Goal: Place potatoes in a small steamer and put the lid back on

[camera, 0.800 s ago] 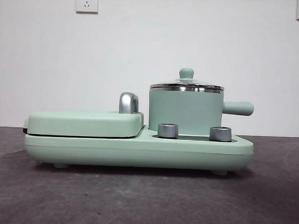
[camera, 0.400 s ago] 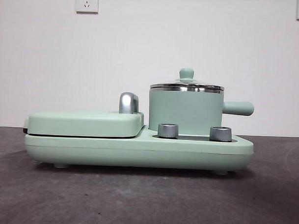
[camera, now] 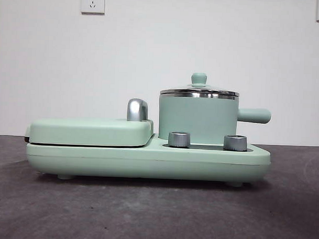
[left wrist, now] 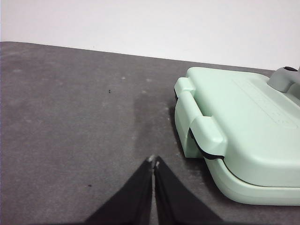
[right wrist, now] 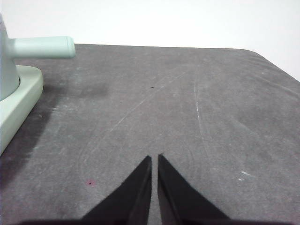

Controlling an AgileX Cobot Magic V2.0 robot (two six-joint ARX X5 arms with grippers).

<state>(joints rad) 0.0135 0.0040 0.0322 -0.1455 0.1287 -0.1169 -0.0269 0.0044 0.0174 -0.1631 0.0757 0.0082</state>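
Observation:
The small steamer (camera: 198, 120), a mint-green pot with a steel rim, stands on the right half of a mint-green base (camera: 147, 160). Its side handle (camera: 254, 115) points right and shows in the right wrist view (right wrist: 41, 47). The glass lid (camera: 198, 91) with its green knob (camera: 198, 78) sits on the pot. No potato is in view. My left gripper (left wrist: 153, 161) is shut and empty over the bare table beside the grill end. My right gripper (right wrist: 154, 159) is shut and empty over the table beside the pot's handle. Neither arm shows in the front view.
A flat mint-green grill cover (camera: 91, 131) with a chrome handle (camera: 137, 109) lies closed on the base's left half, also in the left wrist view (left wrist: 243, 126). Two steel dials (camera: 179, 139) (camera: 235, 142) sit at the base's front. The dark table's edge (right wrist: 274, 65) is near.

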